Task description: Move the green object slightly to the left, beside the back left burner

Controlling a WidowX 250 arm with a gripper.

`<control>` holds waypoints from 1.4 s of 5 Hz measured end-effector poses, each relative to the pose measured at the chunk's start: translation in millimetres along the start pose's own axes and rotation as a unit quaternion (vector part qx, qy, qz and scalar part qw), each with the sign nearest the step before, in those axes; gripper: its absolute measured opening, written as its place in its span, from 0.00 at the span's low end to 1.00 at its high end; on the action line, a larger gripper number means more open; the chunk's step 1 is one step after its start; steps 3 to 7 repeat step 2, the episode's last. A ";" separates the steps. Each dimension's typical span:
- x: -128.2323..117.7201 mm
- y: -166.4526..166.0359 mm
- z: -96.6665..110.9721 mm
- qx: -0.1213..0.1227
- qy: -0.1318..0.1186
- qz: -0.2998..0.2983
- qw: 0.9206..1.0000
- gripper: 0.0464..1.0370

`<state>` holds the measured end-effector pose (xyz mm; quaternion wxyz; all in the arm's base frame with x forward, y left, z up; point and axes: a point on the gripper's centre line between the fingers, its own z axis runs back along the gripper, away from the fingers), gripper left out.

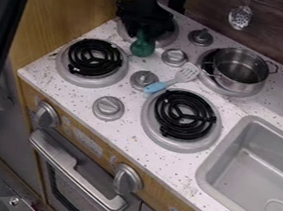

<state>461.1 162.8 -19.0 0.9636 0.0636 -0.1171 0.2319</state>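
The work in hand looks to be at the grip: the gripper (143, 31) is over the rear left burner (126, 33), near the desk's (42, 69) back left corner, with the green thing (142, 48) right at its jaws. Whether the jaws are clenched on it or released, I cannot tell. The next move calls for making sure of that hold; any travel then needs height over the knob (175, 57), the spatula (173, 79) and the pot (239, 70) near the back edge.
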 end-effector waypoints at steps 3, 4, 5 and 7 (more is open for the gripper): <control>2.8 -4.6 1.3 0.003 -0.011 -0.007 1.000 0.17; 2.8 -4.6 1.3 0.003 -0.011 -0.007 1.000 0.17; 2.8 -4.6 1.3 0.003 -0.011 -0.007 1.000 0.17; 2.8 -4.6 1.3 0.003 -0.011 -0.007 1.000 0.17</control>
